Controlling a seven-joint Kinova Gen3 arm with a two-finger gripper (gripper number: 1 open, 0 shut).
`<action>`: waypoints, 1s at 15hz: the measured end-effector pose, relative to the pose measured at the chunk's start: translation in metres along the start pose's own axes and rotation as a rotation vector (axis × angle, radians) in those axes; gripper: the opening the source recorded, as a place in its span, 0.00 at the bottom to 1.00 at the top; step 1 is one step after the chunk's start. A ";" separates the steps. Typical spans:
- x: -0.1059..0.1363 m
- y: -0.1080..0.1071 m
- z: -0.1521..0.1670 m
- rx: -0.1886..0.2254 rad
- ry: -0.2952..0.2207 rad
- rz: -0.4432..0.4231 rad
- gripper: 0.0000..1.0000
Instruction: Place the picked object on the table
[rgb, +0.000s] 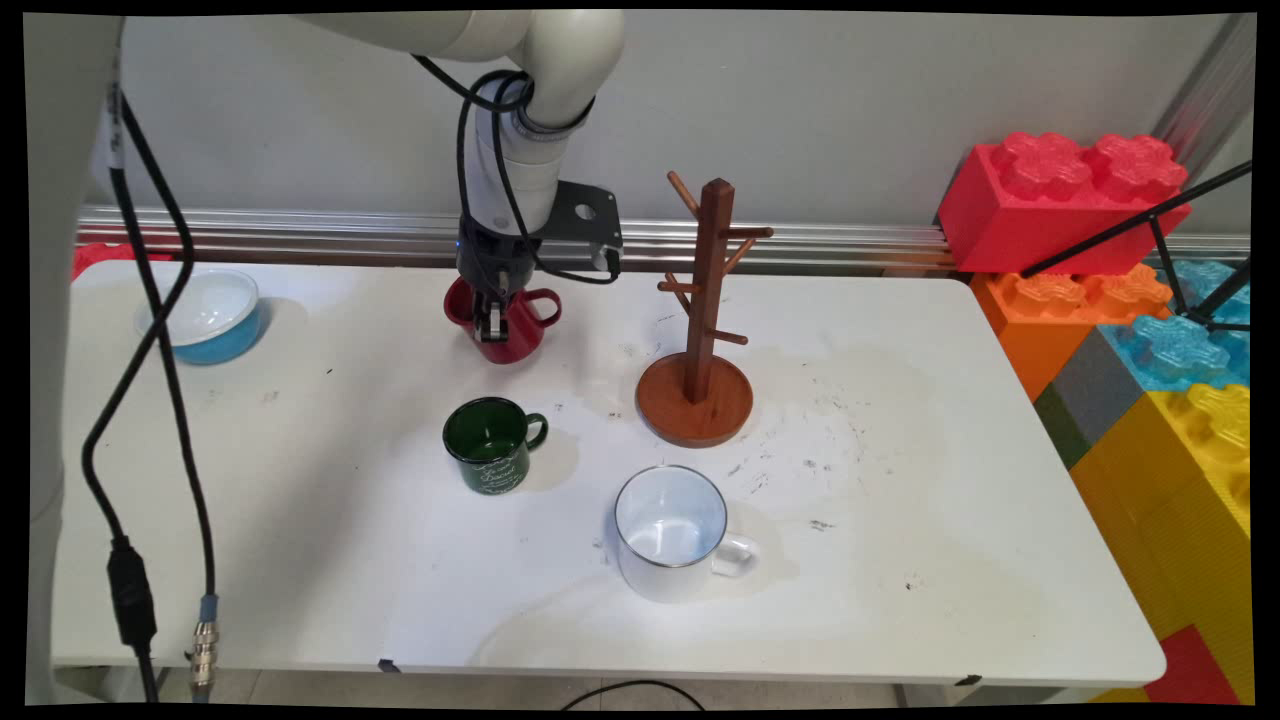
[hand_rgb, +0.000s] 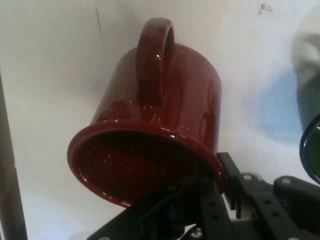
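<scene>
Nearest the hand camera, you see the red mug filling the view, its rim pinched at the lower right by the fingers, one inside the mouth and one outside on the wall. The gripper is clenched on that rim, which is why the mug hangs tilted, handle uppermost in the hand view. In the main view the red mug sits at or just above the tabletop; you cannot tell whether it touches.

Take the red mug as your landmark. To its right stands the wooden mug tree, pegs bare. Nearer the camera from it is the green mug, upright, with pale lettering too small to read. Beyond that, nearer still and rightward, stands the white mug. Far left of the red mug rests the blue bowl.
</scene>
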 end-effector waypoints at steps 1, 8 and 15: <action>0.001 0.000 0.003 -0.003 -0.003 -0.002 0.00; 0.009 0.002 0.021 -0.023 -0.021 -0.012 0.00; 0.014 0.006 0.035 -0.041 -0.028 -0.018 0.00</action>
